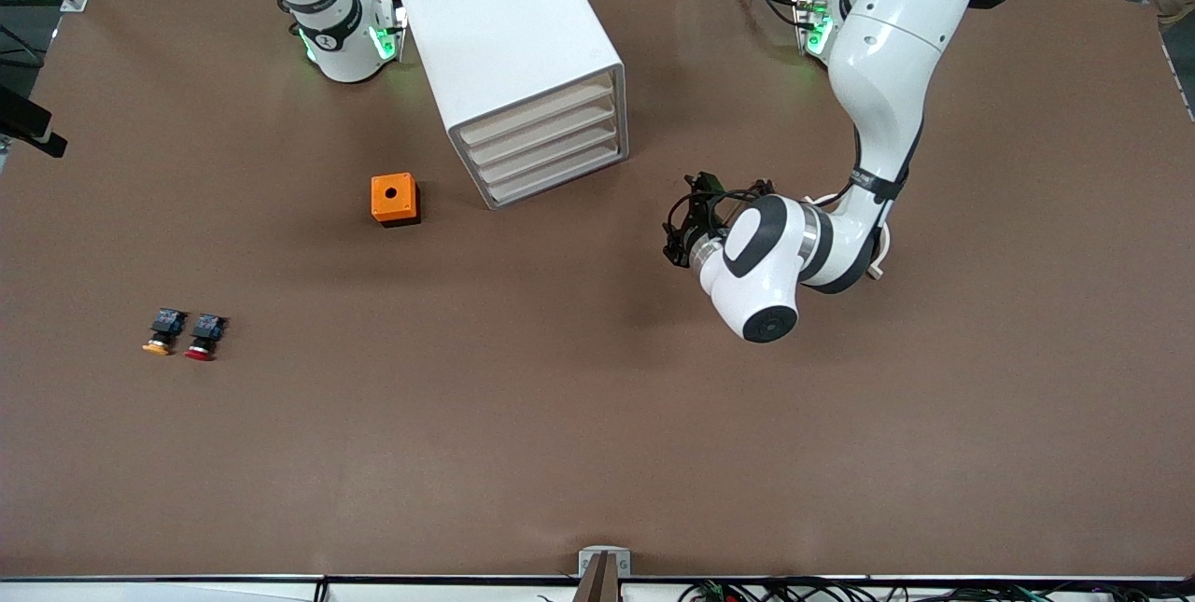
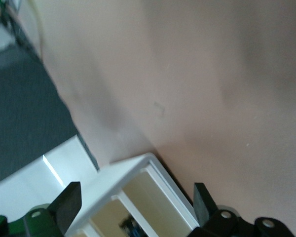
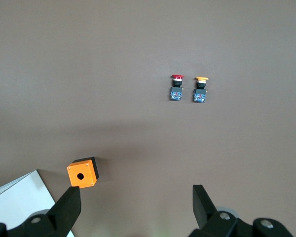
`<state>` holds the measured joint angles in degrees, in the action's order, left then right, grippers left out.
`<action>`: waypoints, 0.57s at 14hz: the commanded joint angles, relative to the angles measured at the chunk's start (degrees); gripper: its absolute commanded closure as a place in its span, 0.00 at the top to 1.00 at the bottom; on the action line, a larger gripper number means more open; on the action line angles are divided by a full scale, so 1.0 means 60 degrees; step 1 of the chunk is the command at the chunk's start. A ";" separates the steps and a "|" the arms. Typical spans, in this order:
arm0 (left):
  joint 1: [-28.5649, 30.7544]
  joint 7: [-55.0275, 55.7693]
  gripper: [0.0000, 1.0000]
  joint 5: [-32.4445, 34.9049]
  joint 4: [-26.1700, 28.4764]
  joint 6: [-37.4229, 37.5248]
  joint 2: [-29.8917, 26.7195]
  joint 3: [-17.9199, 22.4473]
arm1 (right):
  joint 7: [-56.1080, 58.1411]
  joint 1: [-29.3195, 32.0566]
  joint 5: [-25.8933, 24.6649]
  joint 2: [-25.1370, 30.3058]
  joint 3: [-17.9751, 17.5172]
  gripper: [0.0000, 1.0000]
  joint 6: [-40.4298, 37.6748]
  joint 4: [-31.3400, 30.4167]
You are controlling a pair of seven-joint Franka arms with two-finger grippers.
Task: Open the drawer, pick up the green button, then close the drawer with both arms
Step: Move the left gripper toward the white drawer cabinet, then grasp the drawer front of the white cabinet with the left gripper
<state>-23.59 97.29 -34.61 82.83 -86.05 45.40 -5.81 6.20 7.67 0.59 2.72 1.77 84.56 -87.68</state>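
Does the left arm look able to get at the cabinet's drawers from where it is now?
Probably yes: the left hand is open, beside the cabinet, with bare table between it and the closed drawers.

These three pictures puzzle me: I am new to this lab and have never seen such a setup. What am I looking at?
Two glossy white robot arms work at a brown table. The wide picture looks down from across it; the other two come from cameras on each arm's wrist. The left gripper hangs open, holding nothing, in front of a white cabinet of four shut drawers. The right gripper is open over the table, also holding nothing. Beside the cabinet sits an orange box with a round hole. Nearer the camera lie an orange-capped push button and a red-capped push button.
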 commanded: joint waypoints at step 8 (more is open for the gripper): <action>-0.0432 0.3558 1.00 -0.2331 -0.0401 0.0162 0.1060 0.0016 | -0.0125 -0.0034 0.0107 0.0176 0.0013 1.00 -0.0002 -0.0167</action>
<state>-25.42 114.91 -47.04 82.25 -85.98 50.69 -5.90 6.16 7.67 0.72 2.72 1.77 84.56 -87.75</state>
